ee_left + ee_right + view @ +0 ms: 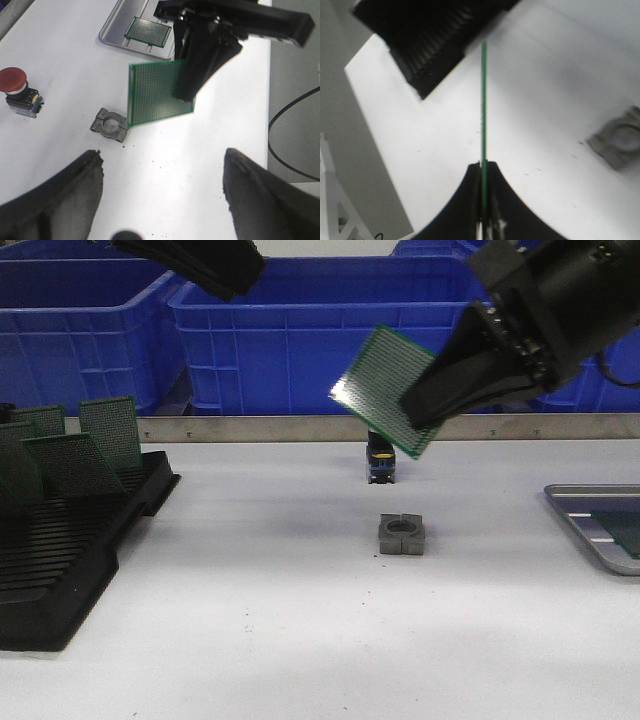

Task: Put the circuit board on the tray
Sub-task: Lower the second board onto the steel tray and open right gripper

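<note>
- The right end effector [425, 418] is clamped on one edge of a green circuit board [385, 388]; the board hangs tilted in the air at upper centre of the front frame, clear of the white surface [280, 640].
- The left end effector [160, 192] has its jaws spread wide and carries nothing; it fills the bottom of its own wrist frame.
- The tray [590, 540] lies at the right edge of the front frame; the left wrist frame shows another board [148, 31] already lying flat inside it.
- Judged progress: pickup is done; carrying across to the tray and lowering the board flat remain.
- A grey metal clamp block [402, 535] and a red push button [12, 80] sit mid-surface; a black slotted rack [70, 540] with more boards stands at left.
</note>
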Robot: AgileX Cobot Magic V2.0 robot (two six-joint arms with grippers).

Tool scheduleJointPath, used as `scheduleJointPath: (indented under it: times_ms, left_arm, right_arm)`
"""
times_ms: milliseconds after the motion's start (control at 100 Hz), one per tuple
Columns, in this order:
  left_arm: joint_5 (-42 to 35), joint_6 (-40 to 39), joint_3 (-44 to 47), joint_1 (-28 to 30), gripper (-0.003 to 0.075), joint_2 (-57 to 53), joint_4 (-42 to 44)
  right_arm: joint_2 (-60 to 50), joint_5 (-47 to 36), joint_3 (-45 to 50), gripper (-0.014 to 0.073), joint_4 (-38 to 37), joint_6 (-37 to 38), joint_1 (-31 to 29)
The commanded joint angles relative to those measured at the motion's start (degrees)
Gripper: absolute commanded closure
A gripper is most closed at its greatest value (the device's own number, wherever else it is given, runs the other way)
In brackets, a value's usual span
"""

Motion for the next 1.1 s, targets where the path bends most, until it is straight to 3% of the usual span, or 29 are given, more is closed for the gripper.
scheduleJointPath:
  times_ms: [0, 150, 290, 480, 580, 700, 750, 820, 890, 990, 1090]
  left_arm:
    - [-0.4, -0.6, -1.7, -0.5, 0.0245, -2.1, -3.9]
    - [-0.4, -0.6, -1.7, -0.5, 0.0245, -2.1, -3.9]
    - [-0.4, -0.6, -1.7, -0.5, 0.0245, -2.1, -3.9]
    - [-0.4, -0.6, -1.7, -0.5, 0.0245, -2.1, -3.9]
    - [-0.3, -0.6, -1.7, -0.5, 0.0245, -2.1, -3.9]
    - [-0.4, -0.6, -1.7, -0.5, 0.0245, -2.1, -3.9]
    - [-0.4, -0.6, -1.7, -0.5, 0.0245, -2.1, -3.9]
    - [-0.5, -0.6, -1.7, -0.5, 0.0246, -2.1, -3.9]
    - [-0.5, -0.6, -1.7, -0.5, 0.0251, -2.2, -3.9]
    - [-0.5, -0.6, -1.7, -0.5, 0.0355, -2.3, -3.6]
    - [-0.5, -0.6, -1.7, -0.5, 0.0595, -2.4, -3.5]
  right_arm:
    - [-1.8, -1.4, -1.0, 0.0661, -0.6, 5.6, -4.6]
    - [-0.9, -10.1, 0.5, 0.0661, -2.3, 12.8, -12.0]
    - [1.3, -16.6, 2.8, 0.0661, -2.3, 13.1, -17.4]
    - [4.6, -19.1, 3.0, 0.0633, -2.0, 13.1, -21.7]
    - [4.8, -19.9, 3.0, 0.0482, -2.0, 13.1, -23.0]
    - [4.7, -19.9, 2.9, 0.0139, -2.1, 12.7, -24.2]
    - [4.7, -19.6, 2.9, 0.0037, -2.6, 11.7, -24.8]
    - [4.7, -19.2, 2.9, -0.0028, -2.7, 11.5, -25.6]
    - [4.5, -17.7, 2.8, -0.0027, -2.7, 11.5, -26.5]
    - [4.3, -14.4, 2.8, -0.0001, -2.8, 11.5, -27.6]
    - [3.4, -13.7, 2.8, 0.0118, -4.4, 10.1, -27.9]
